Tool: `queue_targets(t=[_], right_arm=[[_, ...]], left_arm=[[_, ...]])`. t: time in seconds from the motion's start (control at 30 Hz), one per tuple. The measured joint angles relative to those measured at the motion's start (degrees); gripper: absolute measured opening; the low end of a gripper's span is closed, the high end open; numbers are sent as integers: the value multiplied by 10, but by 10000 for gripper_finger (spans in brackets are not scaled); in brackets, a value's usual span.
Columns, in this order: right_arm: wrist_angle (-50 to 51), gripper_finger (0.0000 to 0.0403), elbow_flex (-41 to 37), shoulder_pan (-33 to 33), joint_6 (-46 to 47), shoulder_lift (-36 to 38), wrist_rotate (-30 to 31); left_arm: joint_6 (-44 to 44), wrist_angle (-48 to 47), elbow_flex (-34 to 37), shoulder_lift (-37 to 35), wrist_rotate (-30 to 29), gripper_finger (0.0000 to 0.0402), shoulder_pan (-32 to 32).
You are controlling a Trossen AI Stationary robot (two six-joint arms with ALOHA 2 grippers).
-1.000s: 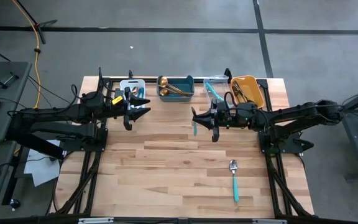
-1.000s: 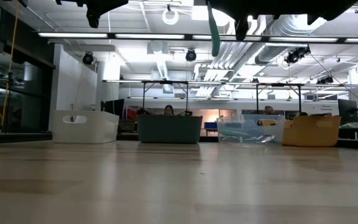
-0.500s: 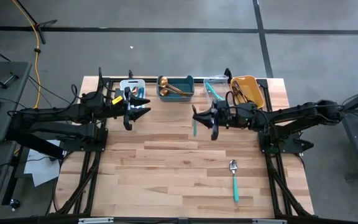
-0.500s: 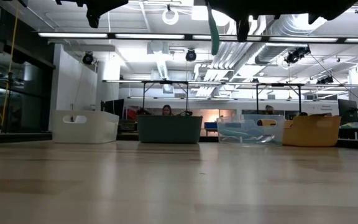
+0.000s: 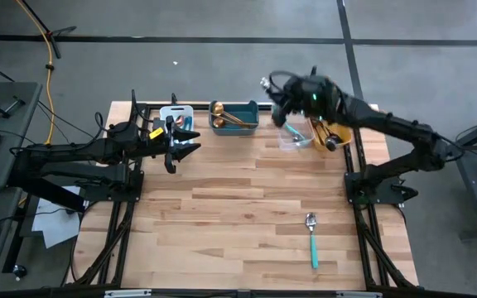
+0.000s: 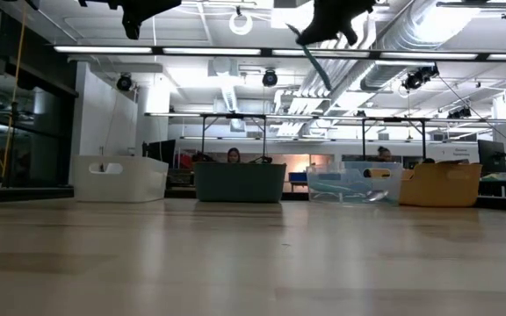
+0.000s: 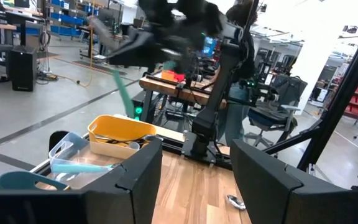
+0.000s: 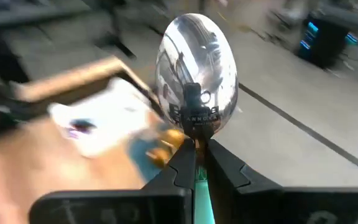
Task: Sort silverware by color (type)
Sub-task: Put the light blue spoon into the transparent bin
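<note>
overhead, the left gripper [image 5: 182, 141] hovers just off the white bin [image 5: 175, 112] near the far left edge of the tabletop [image 5: 222, 207], its fingers spread with nothing between them. beside that bin the teal bin [image 5: 235, 116] holds gold spoons [image 5: 226, 116], which the table-level camera cannot see past the bin's solid wall. further right, the right gripper [image 5: 286, 112] is up over the clear bin [image 5: 291, 132] at the far edge, next to the orange bin [image 5: 330, 120] with its dark utensils [image 5: 320, 126]. only its wrist camera shows the grip: the two fingers are pinched on the neck of a teal-handled spoon [image 8: 197, 68], with the polished, egg-shaped silver bowl standing up above them, mirror-bright. from table level the same spoon's thin teal handle hangs slanting down from the gripper, high above the bins. a second teal-handled spoon [image 5: 312, 239] lies alone near the front right corner, its long axis running front to back, bowl toward the far edge, handle toward the front.
</note>
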State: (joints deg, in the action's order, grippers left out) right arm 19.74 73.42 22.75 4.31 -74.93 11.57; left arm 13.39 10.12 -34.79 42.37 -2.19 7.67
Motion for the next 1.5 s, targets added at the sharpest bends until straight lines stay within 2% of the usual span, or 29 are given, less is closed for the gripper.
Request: queue_targets(t=[0.13,0.3,0.6,1.03,1.33,1.5], right_arm=[[88,10,41,61,-21,-36,-1],[152,10,19,103,-15,-78,-7],[150,10,-84,142,31,-135,-14],[140,10,-91,152,40,-184,-15],[139,78,-90,152,62,-189,-12],[150,93,-89,152,51,-180,-30]], left_arm=[[0,0,0,0,0,181,0],[0,0,0,0,0,181,0],[0,0,0,0,0,181,0],[0,0,0,0,0,181,0],[0,0,0,0,0,181,0],[0,0,0,0,0,181,0]])
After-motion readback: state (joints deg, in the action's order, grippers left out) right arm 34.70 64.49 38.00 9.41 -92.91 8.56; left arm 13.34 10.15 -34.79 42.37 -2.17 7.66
